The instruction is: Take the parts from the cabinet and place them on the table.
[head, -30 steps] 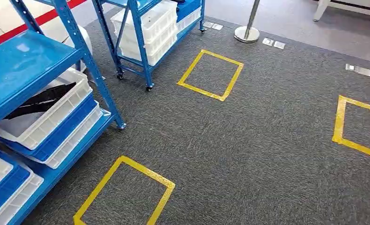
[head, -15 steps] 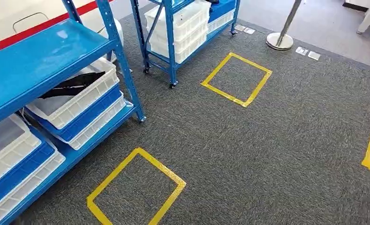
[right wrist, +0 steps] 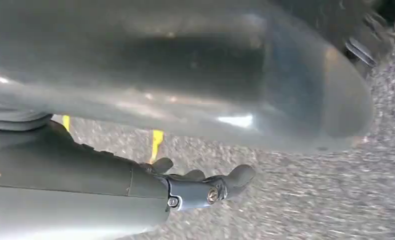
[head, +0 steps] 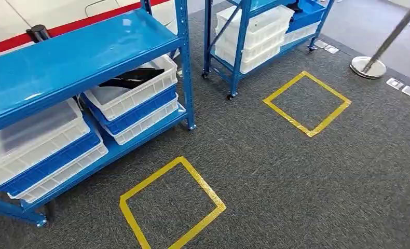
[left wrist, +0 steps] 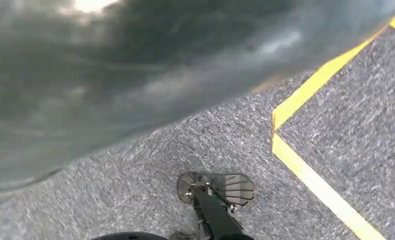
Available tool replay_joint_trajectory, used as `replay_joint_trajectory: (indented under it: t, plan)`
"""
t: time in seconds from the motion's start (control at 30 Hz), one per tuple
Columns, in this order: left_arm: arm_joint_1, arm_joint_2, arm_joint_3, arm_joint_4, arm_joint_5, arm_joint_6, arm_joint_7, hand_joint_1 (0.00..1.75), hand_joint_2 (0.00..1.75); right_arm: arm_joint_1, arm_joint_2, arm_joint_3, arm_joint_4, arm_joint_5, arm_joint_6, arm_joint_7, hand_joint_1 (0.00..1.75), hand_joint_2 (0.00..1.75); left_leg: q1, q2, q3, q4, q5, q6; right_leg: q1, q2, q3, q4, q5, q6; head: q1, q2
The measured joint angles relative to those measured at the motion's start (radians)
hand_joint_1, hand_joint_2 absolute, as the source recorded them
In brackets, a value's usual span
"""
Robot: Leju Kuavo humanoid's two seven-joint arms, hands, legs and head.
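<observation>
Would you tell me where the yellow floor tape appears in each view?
Head view: yellow tape square, lower centre, before the blue metal shelf rack.
Left wrist view: yellow tape corner, likely the same square.
Right wrist view: yellow tape strip beyond the right hand.
Shared landmark: grey carpet.

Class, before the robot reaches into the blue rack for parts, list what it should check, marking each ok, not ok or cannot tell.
1. Blue rack faces the robot: ok.
2. Dark parts lie in the top white bin: ok.
3. Right hand holds nothing: ok.
4. Left hand free: cannot tell.
5. Bin within arm's reach: cannot tell.
</observation>
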Motion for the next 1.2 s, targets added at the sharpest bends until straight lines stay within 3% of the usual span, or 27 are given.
replay_joint_trajectory:
  t: [0.07,0.1,0.13,0.17,0.2,0.27,0.3,0.33,0.37,0.43,0.47,0.5,0.57,0.63,0.93,0.97,1.0,1.2]
  plan:
    - [0.006,0.001,0.0,0.0,0.0,0.0,-0.001,0.0,0.0,-0.003,0.0,0.0,0.0,0.0,0.0,0.002,0.0,0.0,0.004,-0.016,-0.001,-0.011,0.009,-0.013,0.01,-0.015,0.002,0.001,0.003,-0.014,0.0,0.0]
    - [0.009,0.002,0.0,0.0,0.0,0.0,-0.001,0.0,0.0,-0.003,0.0,0.0,0.0,0.0,0.0,0.003,0.0,0.0,0.006,-0.024,-0.006,-0.011,0.013,-0.02,0.006,-0.027,0.011,-0.003,0.009,-0.023,0.001,0.0]
    - [0.012,0.004,0.001,0.0,0.0,0.0,-0.001,0.0,0.0,-0.005,0.002,0.0,0.0,0.0,0.0,0.003,0.0,0.0,0.007,0.007,-0.01,0.003,0.005,-0.021,-0.004,-0.038,0.01,-0.006,0.014,-0.03,-0.001,0.0]
    - [0.012,0.004,0.001,0.0,-0.001,0.0,-0.001,0.0,0.0,-0.003,0.003,0.0,0.0,-0.004,0.0,0.002,0.0,0.0,0.0,0.064,-0.024,0.036,-0.024,-0.024,-0.002,-0.044,0.01,-0.006,0.017,-0.037,-0.006,0.0]
    - [0.008,0.003,0.001,0.0,-0.001,-0.001,-0.001,0.0,0.0,-0.002,0.003,-0.002,0.0,-0.007,0.001,-0.001,0.0,0.0,0.002,0.095,-0.051,0.098,-0.065,-0.028,0.0,-0.054,0.011,-0.006,0.016,-0.041,-0.013,0.0]
    - [0.004,0.002,0.002,0.0,-0.002,-0.003,-0.001,0.0,0.0,0.004,0.001,-0.005,0.0,-0.01,0.003,-0.002,0.0,0.0,0.006,0.119,-0.118,0.254,-0.138,-0.034,0.004,-0.078,0.01,-0.005,0.014,-0.042,-0.012,0.0]
    - [0.004,0.001,0.002,0.0,-0.002,-0.003,-0.001,0.0,0.0,0.006,-0.001,-0.006,0.0,-0.01,0.004,-0.002,0.0,0.0,0.009,0.124,-0.136,0.297,-0.148,-0.038,0.005,-0.086,0.009,-0.005,0.014,-0.042,-0.011,0.0]
    - [0.006,0.001,0.002,0.0,-0.002,-0.003,0.0,0.0,0.0,0.006,-0.002,-0.006,0.0,-0.01,0.005,-0.003,0.0,0.0,0.012,0.127,-0.128,0.289,-0.134,-0.039,0.004,-0.091,0.009,-0.005,0.014,-0.042,-0.012,0.0]
    - [0.006,0.001,0.002,0.0,-0.002,-0.003,0.0,0.0,0.0,0.005,-0.001,-0.006,0.0,-0.01,0.008,-0.003,0.0,0.0,0.015,0.129,-0.098,0.238,-0.102,-0.04,0.004,-0.094,0.011,-0.005,0.013,-0.042,-0.013,0.0]
    - [0.006,0.002,0.002,0.0,-0.002,-0.003,0.001,0.0,0.0,0.003,0.0,-0.006,0.0,-0.01,0.01,-0.003,0.0,0.0,0.019,0.133,-0.004,0.073,-0.027,-0.038,0.002,-0.096,0.016,-0.004,0.01,-0.039,-0.013,0.0]
    - [0.005,0.002,0.002,0.0,-0.002,-0.003,0.001,0.0,0.0,0.003,0.0,-0.006,0.0,-0.01,0.01,-0.003,0.0,0.0,0.02,0.142,0.025,0.017,-0.032,-0.037,0.003,-0.098,0.017,-0.004,0.008,-0.034,-0.013,0.0]
    - [0.004,0.001,0.002,0.0,-0.002,-0.003,0.002,0.0,0.0,0.002,-0.001,-0.006,0.0,-0.01,0.01,-0.003,0.0,0.0,0.012,0.143,0.03,0.007,-0.036,-0.034,0.016,-0.1,0.009,0.001,0.005,-0.029,-0.015,0.0]
    - [0.003,0.0,0.002,0.0,-0.002,-0.004,0.003,0.0,0.0,0.0,-0.002,-0.007,0.0,-0.01,0.011,-0.003,0.0,0.0,0.008,0.137,0.023,0.007,-0.032,-0.023,0.011,-0.102,0.01,-0.007,0.009,-0.02,-0.012,0.0]
    - [0.003,-0.003,0.002,0.0,-0.002,-0.006,0.005,0.0,0.0,0.001,-0.003,-0.009,0.0,-0.01,0.011,-0.003,0.0,0.0,0.009,0.133,0.023,0.001,-0.028,-0.024,0.012,-0.102,0.003,-0.007,0.006,-0.039,-0.011,0.0]
    - [0.004,-0.002,0.002,0.0,-0.005,-0.013,0.018,0.0,0.0,0.001,-0.003,-0.011,0.0,-0.006,0.015,-0.003,0.0,0.0,-0.003,0.129,0.021,0.002,-0.029,-0.013,0.009,-0.104,0.005,-0.018,0.015,-0.023,-0.01,0.0]
    - [0.004,-0.002,0.002,0.0,-0.008,-0.015,0.022,0.0,0.0,0.0,-0.003,-0.011,0.0,-0.006,0.018,-0.003,0.0,0.0,-0.003,0.129,0.021,0.002,-0.029,-0.013,0.008,-0.104,0.004,-0.019,0.015,-0.012,-0.01,0.0]
    - [0.004,-0.002,0.002,0.0,-0.009,-0.017,0.027,0.0,0.0,0.001,-0.003,-0.011,0.0,-0.005,0.018,-0.003,0.0,0.0,-0.003,0.129,0.021,0.002,-0.029,-0.012,0.008,-0.104,0.004,-0.019,0.015,-0.01,-0.01,0.0]
    - [0.004,-0.002,0.002,0.0,-0.009,-0.027,0.038,0.0,0.0,0.001,-0.003,-0.011,0.0,0.0,0.018,-0.003,0.0,0.0,0.0,0.129,0.022,0.002,-0.027,-0.01,0.012,-0.104,0.005,-0.019,0.015,-0.01,-0.01,0.0]
